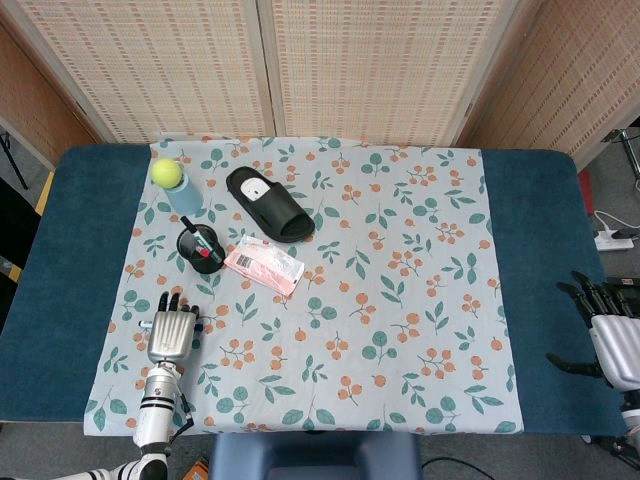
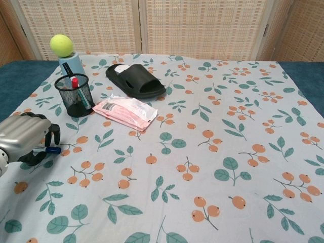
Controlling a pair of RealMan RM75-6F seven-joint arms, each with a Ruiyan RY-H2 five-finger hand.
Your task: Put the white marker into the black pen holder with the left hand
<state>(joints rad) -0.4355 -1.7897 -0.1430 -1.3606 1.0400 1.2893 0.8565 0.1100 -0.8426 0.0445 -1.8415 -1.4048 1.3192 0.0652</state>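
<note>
From the head view, the left hand (image 1: 172,332) is seen palm down on the flowered cloth (image 1: 400,300), near its left edge, with fingers curled over the white marker (image 1: 201,323), of which only a short end shows beside the hand. The black pen holder (image 1: 199,248) is placed further up the cloth, well apart from the hand, with a pink packet (image 1: 264,264) just beside it. The right hand (image 1: 608,330) is held at the table's right edge, fingers spread, nothing in it.

From the chest view, the left hand (image 2: 26,139) is closed around the marker (image 2: 49,149), whose blue-capped tip sticks out past the fingers. The pen holder (image 2: 74,94) is seen upright behind it, containing a red pen (image 2: 74,82).
</note>
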